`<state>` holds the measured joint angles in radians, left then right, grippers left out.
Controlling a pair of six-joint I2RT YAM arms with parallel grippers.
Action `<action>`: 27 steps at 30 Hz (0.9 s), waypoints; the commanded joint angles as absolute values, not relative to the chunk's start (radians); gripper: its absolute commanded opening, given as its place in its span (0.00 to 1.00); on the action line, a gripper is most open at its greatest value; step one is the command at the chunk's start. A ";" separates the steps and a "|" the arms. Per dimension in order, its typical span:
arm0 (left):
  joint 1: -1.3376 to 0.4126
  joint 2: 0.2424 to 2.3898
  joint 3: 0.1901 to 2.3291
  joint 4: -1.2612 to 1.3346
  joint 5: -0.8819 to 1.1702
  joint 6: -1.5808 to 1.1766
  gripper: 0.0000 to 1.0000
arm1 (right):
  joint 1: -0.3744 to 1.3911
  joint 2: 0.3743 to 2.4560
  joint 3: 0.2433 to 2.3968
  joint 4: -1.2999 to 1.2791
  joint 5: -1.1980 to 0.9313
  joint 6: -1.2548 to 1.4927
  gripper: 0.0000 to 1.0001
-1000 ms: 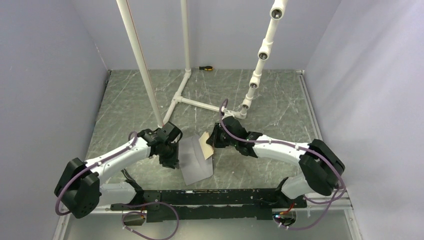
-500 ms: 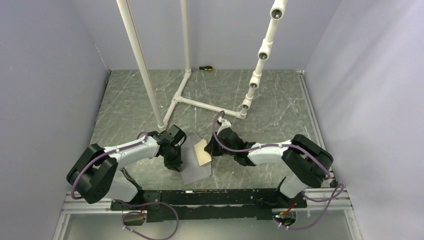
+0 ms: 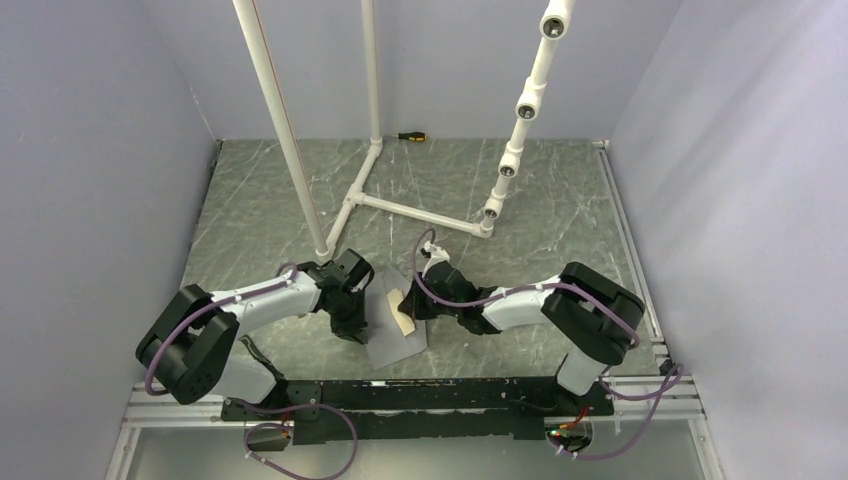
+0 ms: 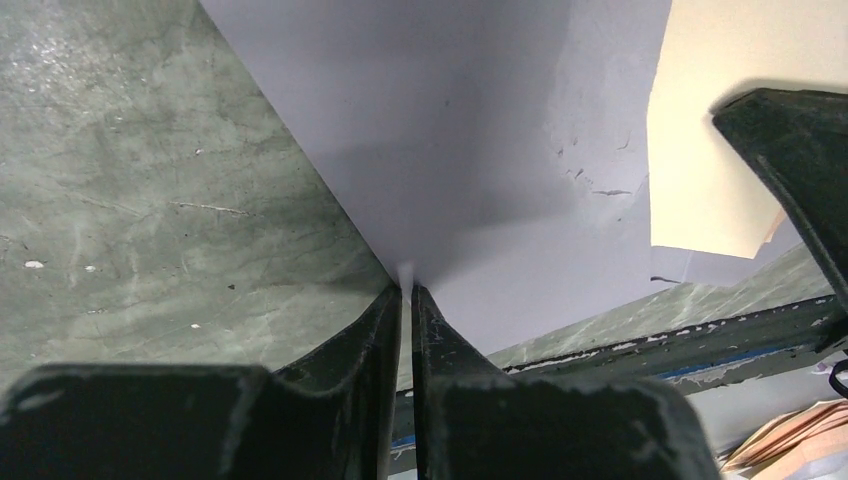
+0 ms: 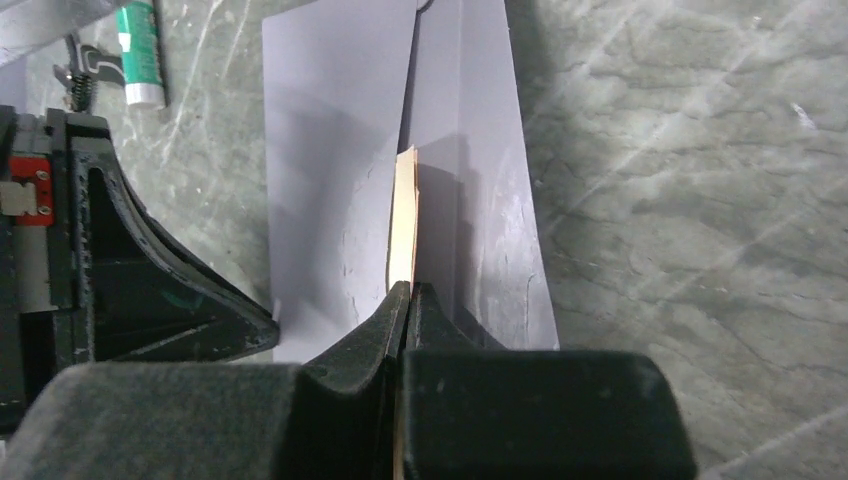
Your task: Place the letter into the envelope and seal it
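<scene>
The pale grey envelope [image 3: 392, 330] lies near the table's front, between my two grippers. My left gripper [image 3: 352, 318] is shut on its left edge; the left wrist view shows the grey paper [image 4: 470, 150] pinched between the jaws [image 4: 407, 292]. My right gripper [image 3: 415, 300] is shut on the tan letter [image 3: 400, 305], held edge-on. In the right wrist view the letter [image 5: 403, 225] stands between two grey layers of the envelope [image 5: 330, 180], partly inside. The left wrist view shows a tan patch of the letter [image 4: 730, 150] beyond the grey paper.
White pipe frames [image 3: 355, 195] stand on the marbled table behind the arms. A screwdriver [image 3: 410, 135] lies at the back wall. A green glue stick [image 5: 137, 55] lies by the envelope's far end. The black base rail [image 3: 420, 395] runs along the front edge.
My right gripper has moved left and toward the front with the letter, pushing it further between the envelope's layers. Less tan shows now. The left gripper has stayed on the envelope.
</scene>
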<state>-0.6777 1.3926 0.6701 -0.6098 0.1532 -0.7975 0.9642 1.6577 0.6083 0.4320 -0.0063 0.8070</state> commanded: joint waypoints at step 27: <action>-0.679 1.345 0.649 -0.574 0.133 -0.792 0.16 | 0.979 1.638 0.833 0.048 0.085 0.834 0.52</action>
<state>-0.6777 1.3643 0.6540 -0.5850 0.1486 -0.8051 0.9760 1.6279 0.8059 0.0952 0.0887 0.8536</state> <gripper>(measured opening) 0.159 0.538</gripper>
